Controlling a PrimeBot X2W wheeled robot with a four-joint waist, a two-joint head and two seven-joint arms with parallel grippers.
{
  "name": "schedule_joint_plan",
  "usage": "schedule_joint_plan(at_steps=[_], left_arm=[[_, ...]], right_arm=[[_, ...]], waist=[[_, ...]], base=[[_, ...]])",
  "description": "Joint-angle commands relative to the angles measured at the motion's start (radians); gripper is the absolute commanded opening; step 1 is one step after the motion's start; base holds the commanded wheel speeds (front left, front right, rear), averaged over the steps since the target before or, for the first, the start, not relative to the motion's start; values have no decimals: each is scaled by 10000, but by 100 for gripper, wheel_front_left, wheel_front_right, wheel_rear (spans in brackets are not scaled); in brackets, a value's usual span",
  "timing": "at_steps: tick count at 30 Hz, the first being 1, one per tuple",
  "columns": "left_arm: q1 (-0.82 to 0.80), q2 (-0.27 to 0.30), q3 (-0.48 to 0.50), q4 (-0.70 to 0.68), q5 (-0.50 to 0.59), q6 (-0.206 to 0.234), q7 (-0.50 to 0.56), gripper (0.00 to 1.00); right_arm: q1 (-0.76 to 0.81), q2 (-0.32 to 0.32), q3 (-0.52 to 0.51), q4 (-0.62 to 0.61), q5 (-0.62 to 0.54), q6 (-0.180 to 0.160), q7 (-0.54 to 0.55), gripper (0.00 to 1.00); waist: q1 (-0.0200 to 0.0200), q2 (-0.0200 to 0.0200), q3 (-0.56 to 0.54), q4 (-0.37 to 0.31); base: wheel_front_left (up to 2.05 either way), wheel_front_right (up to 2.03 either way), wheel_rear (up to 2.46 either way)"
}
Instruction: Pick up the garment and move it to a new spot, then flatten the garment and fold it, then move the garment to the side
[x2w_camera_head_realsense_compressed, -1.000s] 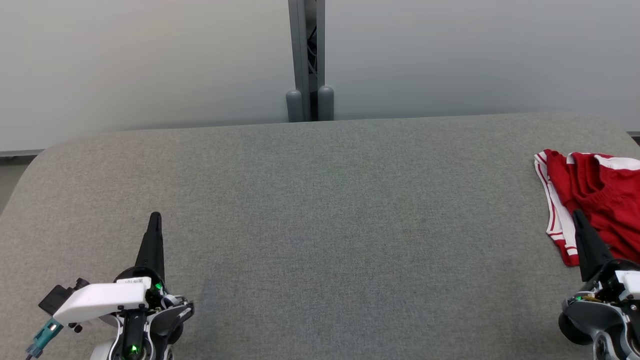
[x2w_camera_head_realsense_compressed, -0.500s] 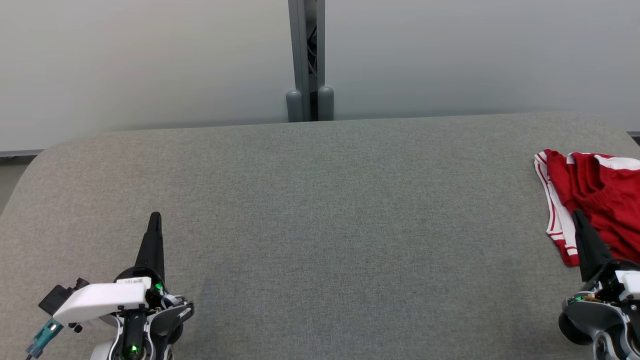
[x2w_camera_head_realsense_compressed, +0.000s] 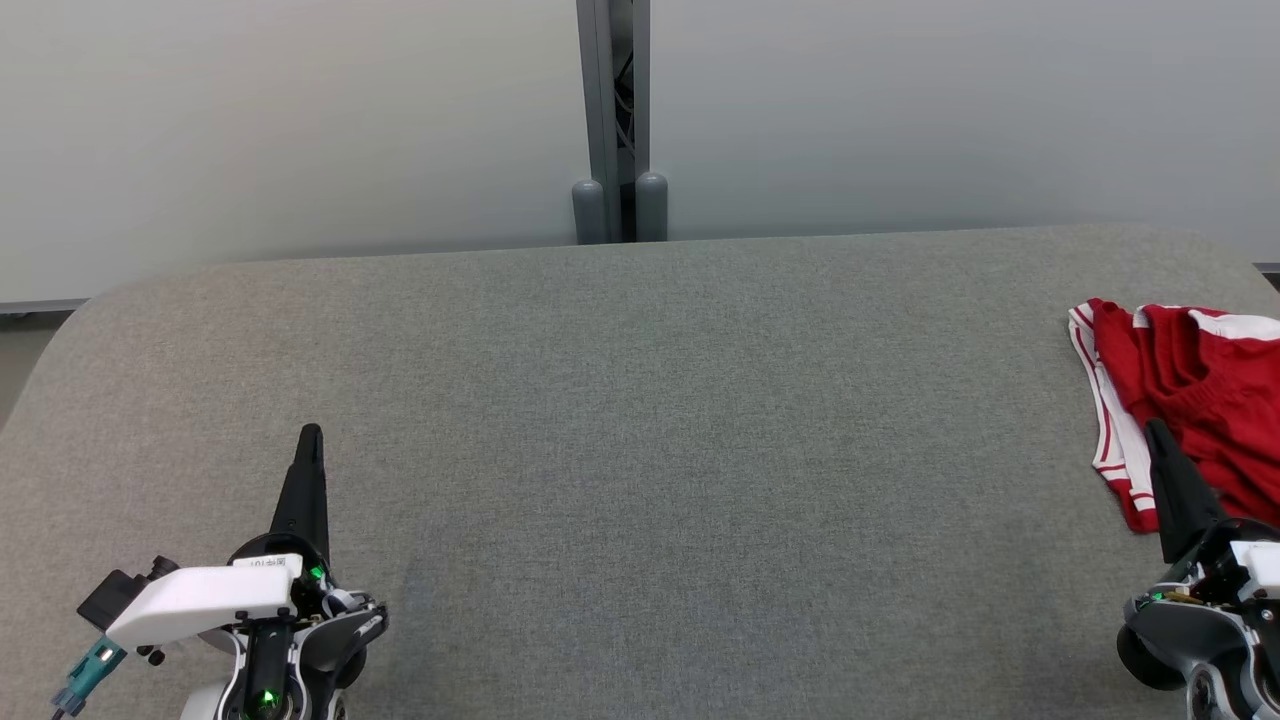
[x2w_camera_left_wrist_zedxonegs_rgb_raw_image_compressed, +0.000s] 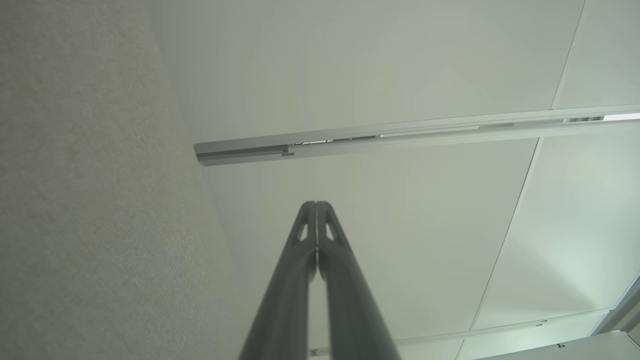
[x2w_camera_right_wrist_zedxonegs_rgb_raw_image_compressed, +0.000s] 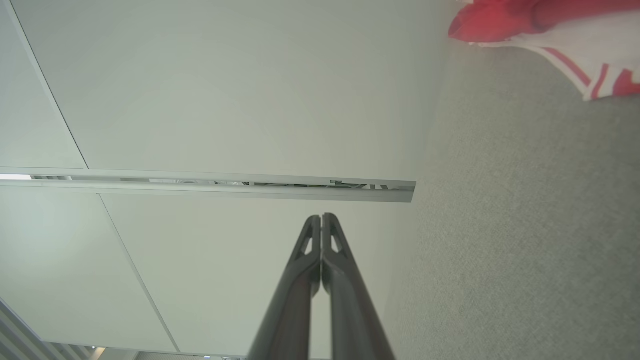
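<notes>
On the grey padded table (x2w_camera_head_realsense_compressed: 640, 420), far over at the right edge: a red garment (x2w_camera_head_realsense_compressed: 1200, 390) with white striped trim, crumpled in a heap and partly cut off by the border of the head view.

At the lower left, well apart from the garment: left gripper (x2w_camera_head_realsense_compressed: 310, 432), clenched on nothing, fingers (x2w_camera_left_wrist_zedxonegs_rgb_raw_image_compressed: 300, 260) pressed flat together up to the tip, pointing toward the pale wall (x2w_camera_head_realsense_compressed: 300, 120).

At the lower right: right gripper (x2w_camera_head_realsense_compressed: 1155, 428), likewise clenched and empty, its tip overlapping the near, white-trimmed edge of the garment in the head view. Cannot tell from there whether touching or merely above. In the right wrist view, fingers (x2w_camera_right_wrist_zedxonegs_rgb_raw_image_compressed: 340, 280) closed on each other, with the garment off in the upper right corner, clear of the tips.

Compared with a second ago and half a second ago: no difference at all. Same gripper positions, same heap of cloth, same camera framing.
</notes>
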Motion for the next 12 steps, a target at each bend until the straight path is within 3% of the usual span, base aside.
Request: schedule_joint_plan(at_steps=[1,12], left_arm=[[-88,63,30,-9,-24,-61,-3,0],[-88,64,30,-9,-24,-61,-3,0]], right_arm=[[-77,-86,-18,13,45,0,38,0],[-77,-86,-17,12,45,0,37,0]], waist=[[0,-1,0,0],[0,-1,0,0]], base=[[0,0,0],[0,0,0]])
